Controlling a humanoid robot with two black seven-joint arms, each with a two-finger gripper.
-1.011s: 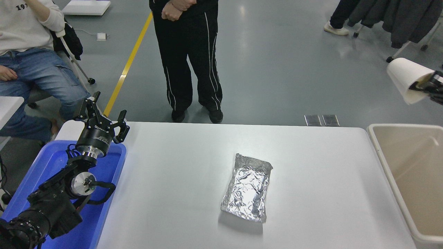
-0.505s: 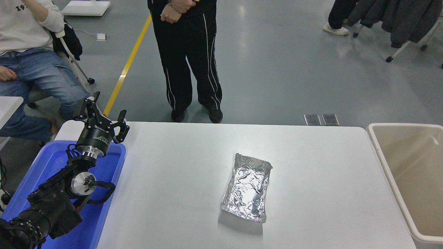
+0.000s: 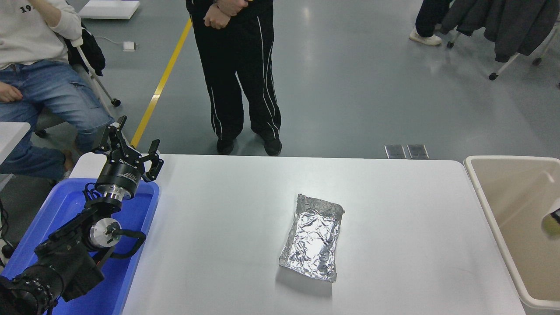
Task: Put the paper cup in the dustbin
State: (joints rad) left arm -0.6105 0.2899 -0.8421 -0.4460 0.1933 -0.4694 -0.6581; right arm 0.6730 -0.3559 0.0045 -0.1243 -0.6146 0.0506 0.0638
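Observation:
The paper cup (image 3: 552, 213) shows only partly at the picture's right edge, white with a cream-yellow inside, blurred, over the inside of the beige dustbin (image 3: 481, 192). A small dark sliver against the cup at the very edge looks like part of my right gripper (image 3: 557, 215); the rest of that arm is out of view, and I cannot see whether it holds the cup. My left gripper (image 3: 127, 148) is parked open and empty at the lower left, above the blue bin.
A crinkled silver foil packet (image 3: 314, 238) lies mid-table. A bright blue bin (image 3: 65, 205) stands at the left edge under the left arm. A person in black trousers (image 3: 240, 87) stands at the far side and another sits at the upper left.
A second ago the cup was held high at the right edge above the dustbin. It then left the picture and now shows much lower, inside the dustbin's outline. The left arm has not moved.

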